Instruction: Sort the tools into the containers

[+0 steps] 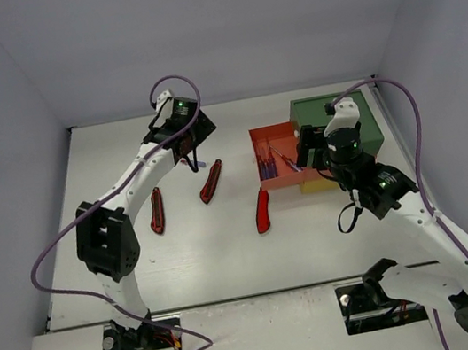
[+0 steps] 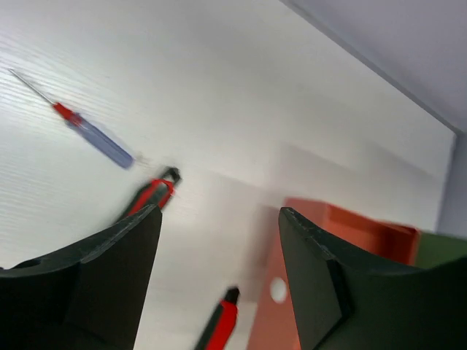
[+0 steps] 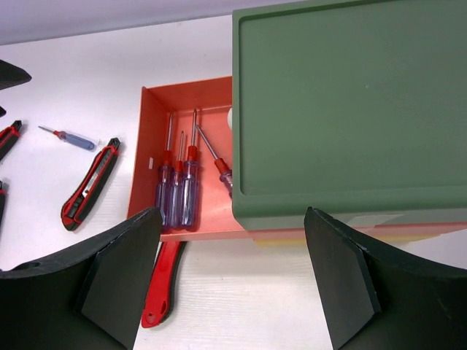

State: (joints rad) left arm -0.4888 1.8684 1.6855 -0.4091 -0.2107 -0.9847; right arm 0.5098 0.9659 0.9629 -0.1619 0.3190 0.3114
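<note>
we see the left gripper with its jaws wide apart and nothing between them, hanging over the table toward 11 o'clock in the top view. the loose blue screwdriver lies flat on the table at 10 o'clock from this gripper in its wrist view, well clear of the fingers. we judge it the next thing to pick.

the stacked unit sits at 2 o'clock on the table. its red-orange drawer is pulled out toward 9 o'clock from under the green top layer, which leaves it open from above for dropping tools in. several slim screwdrivers already lie lengthwise inside, one partly hidden under the green layer.

the right gripper hangs over the unit's 6 o'clock edge, jaws spread and empty, probably waiting its turn.

four red utility knives are unsorted near the table's centre. one lies just beside the drawer at its 6 o'clock, within the right arm's easy reach.
</note>
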